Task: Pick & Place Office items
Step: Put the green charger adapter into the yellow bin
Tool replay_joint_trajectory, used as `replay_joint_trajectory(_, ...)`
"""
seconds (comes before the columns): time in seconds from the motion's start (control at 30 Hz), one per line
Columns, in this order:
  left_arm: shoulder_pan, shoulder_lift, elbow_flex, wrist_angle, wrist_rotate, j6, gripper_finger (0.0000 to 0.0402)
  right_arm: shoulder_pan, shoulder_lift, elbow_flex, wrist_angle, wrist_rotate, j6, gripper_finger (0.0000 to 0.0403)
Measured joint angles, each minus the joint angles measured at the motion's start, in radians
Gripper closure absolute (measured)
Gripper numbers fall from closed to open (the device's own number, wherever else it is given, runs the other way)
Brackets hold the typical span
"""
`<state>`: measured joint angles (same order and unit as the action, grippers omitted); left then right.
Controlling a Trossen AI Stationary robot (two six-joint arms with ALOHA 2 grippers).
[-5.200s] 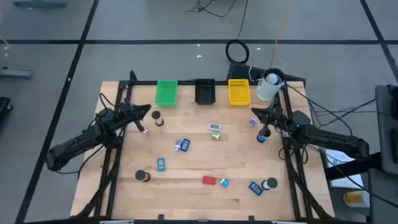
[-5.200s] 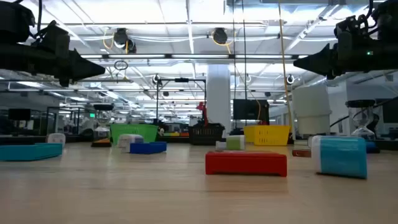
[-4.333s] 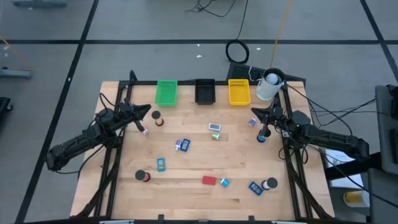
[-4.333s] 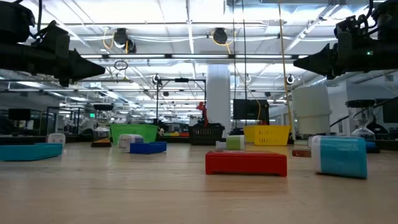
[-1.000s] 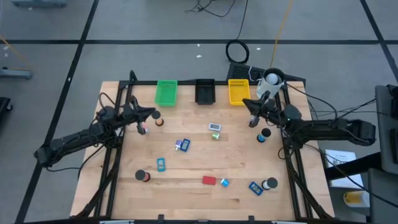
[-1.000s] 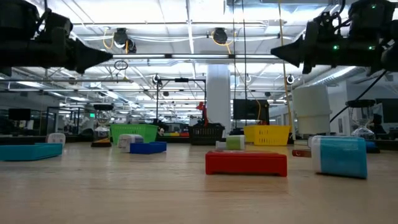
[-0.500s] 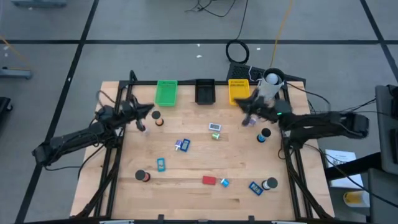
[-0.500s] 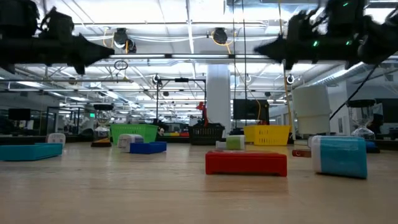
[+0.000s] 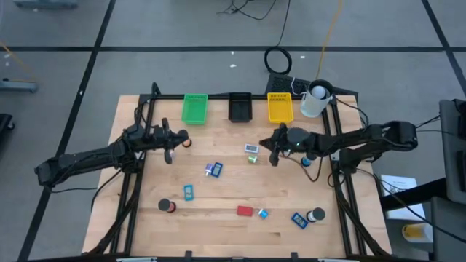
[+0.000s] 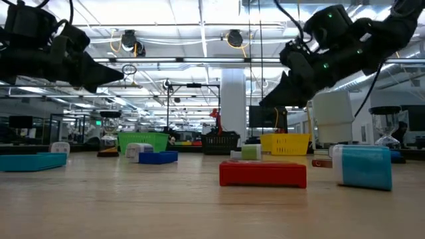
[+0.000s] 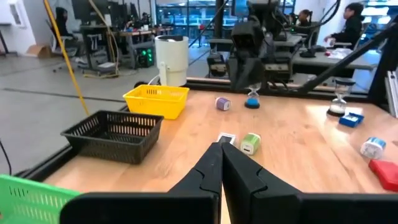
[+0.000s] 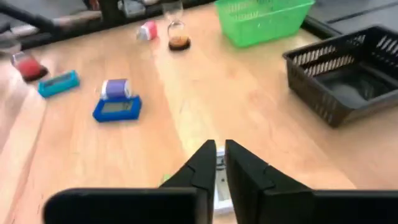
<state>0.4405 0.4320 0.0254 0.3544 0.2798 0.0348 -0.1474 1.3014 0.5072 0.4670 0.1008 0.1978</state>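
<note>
The office items lie scattered on the wooden table. A small white-and-green piece [image 9: 252, 151] lies at mid table, and also shows in the left wrist view [image 11: 250, 143]. A blue block [image 9: 213, 169], another blue block [image 9: 188, 192], a dark roll [image 9: 167, 207] and a red block [image 9: 245, 211] lie nearer. My right gripper [image 9: 274, 151] is slightly open, tipped down, in the air just right of the white-and-green piece [image 12: 219, 182]. My left gripper [image 9: 173, 142] is shut and in the air at the far left, near a small brown-based piece [image 9: 186, 140].
A green tray [image 9: 194, 108], a black tray [image 9: 240, 107] and a yellow tray [image 9: 280, 108] stand along the far edge, with a white cup [image 9: 314, 100] at the far right. More small pieces [image 9: 307, 217] lie at the near right.
My right gripper has swung from the far right toward the table's left and tipped downward, ending beside the white-and-green piece. My left gripper has tipped down a little at the far left. No item has moved.
</note>
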Motion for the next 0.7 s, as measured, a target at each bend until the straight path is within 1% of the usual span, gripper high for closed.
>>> replay_joint_trajectory(0.1, -0.007, 0.000, 0.000, 0.011, -0.002, 0.012, 0.0387, 0.035, -0.005, 0.082, -0.146, 0.059, 0.002, 0.0345)
replay_joint_trajectory(0.2, -0.007, 0.000, 0.000, 0.011, -0.009, -0.003, 0.0376, 0.054, -0.001, 0.130, -0.267, 0.060, 0.048, 0.0325)
replay_joint_trajectory(0.33, -0.007, 0.000, 0.000, 0.011, -0.011, 0.008, 0.0380, 0.087, -0.005, 0.145, -0.269, 0.060, 0.063, 0.0290)
replay_joint_trajectory(0.47, -0.007, 0.000, 0.000, 0.018, -0.019, 0.008, 0.0394, 0.121, -0.001, 0.143, -0.273, 0.061, 0.090, 0.0239)
replay_joint_trajectory(0.53, -0.007, 0.000, 0.000, 0.017, -0.019, 0.007, 0.0398, 0.138, 0.011, 0.144, -0.276, 0.081, 0.106, 0.0211)
replay_joint_trajectory(0.7, -0.007, 0.000, 0.000, 0.035, -0.020, 0.003, 0.0383, 0.177, 0.009, 0.143, -0.273, 0.137, 0.152, 0.0149)
